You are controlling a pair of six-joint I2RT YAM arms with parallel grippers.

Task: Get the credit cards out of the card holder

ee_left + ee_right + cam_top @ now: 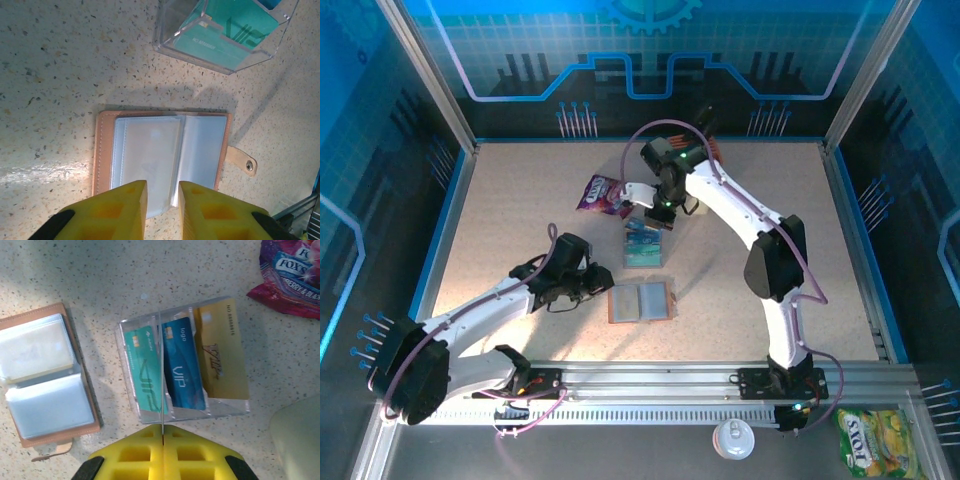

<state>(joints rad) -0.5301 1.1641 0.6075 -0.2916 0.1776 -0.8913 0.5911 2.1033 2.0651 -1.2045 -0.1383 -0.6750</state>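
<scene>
1. Where the worktop point(520, 220) is viewed from above, the card holder point(642, 302) is shown lying open and flat near the middle, its clear sleeves turned upward.
2. The credit cards point(182, 365), one teal, one blue and one gold, are seen side by side in a clear box point(126, 340), which is set just beyond the card holder and apart from it.
3. The left pincer point(162, 189) is held by the left edge of the card holder, its jaws set narrowly apart; whether a sleeve is touched cannot be told.
4. The right pincer point(162, 432) is poised at the far edge of the clear box, its jaws pressed fully together.
5. A purple snack packet point(600, 193) is shown on the worktop beyond the box.
</scene>
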